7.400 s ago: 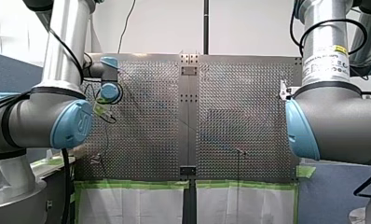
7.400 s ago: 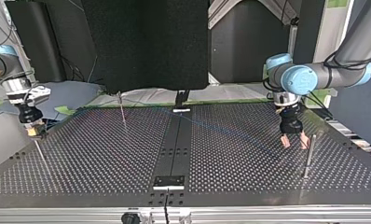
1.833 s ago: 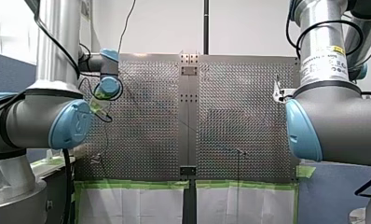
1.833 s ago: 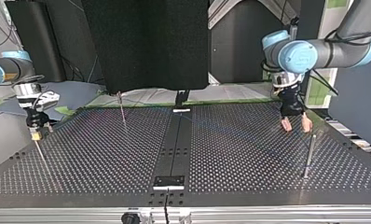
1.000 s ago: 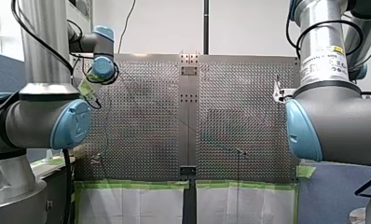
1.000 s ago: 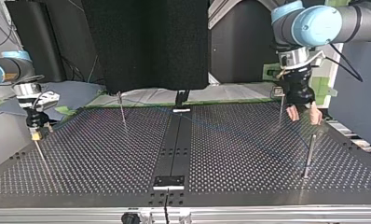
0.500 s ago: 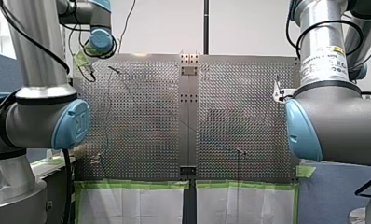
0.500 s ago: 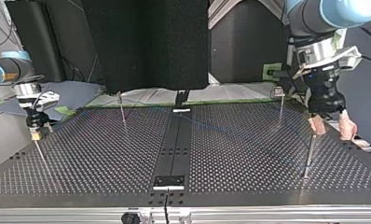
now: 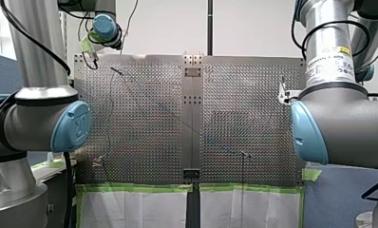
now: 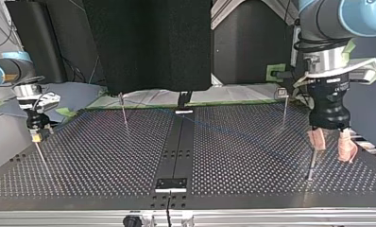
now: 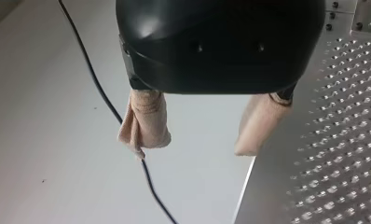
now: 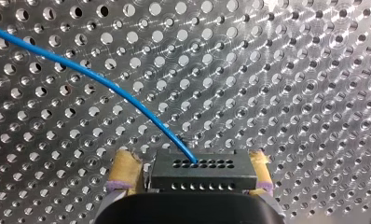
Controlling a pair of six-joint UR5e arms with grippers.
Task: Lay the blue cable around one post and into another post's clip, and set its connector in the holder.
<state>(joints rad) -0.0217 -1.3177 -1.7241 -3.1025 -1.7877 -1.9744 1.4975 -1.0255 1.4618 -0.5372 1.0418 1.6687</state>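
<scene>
From where I stand, the right gripper (image 12: 193, 173) is clenched on the black connector (image 12: 200, 163). Its yellow pads (image 12: 124, 170) press the two ends, low over the perforated table (image 12: 291, 70). The blue cable (image 12: 104, 81) leaves the connector and curves away ahead of the fingers across the holes. In the top view this gripper hangs at the far left, over a thin post (image 10: 40, 157). The left gripper (image 10: 332, 145) stands at the right of the top view, its beige pads (image 10: 317, 139) spread apart with nothing between them (a black wire (image 11: 97, 86) merely passes behind one finger in its wrist view). A near post (image 10: 311, 165) rises just under the inner pad; I cannot tell whether they touch. A clip post (image 10: 284, 111) stands further back.
</scene>
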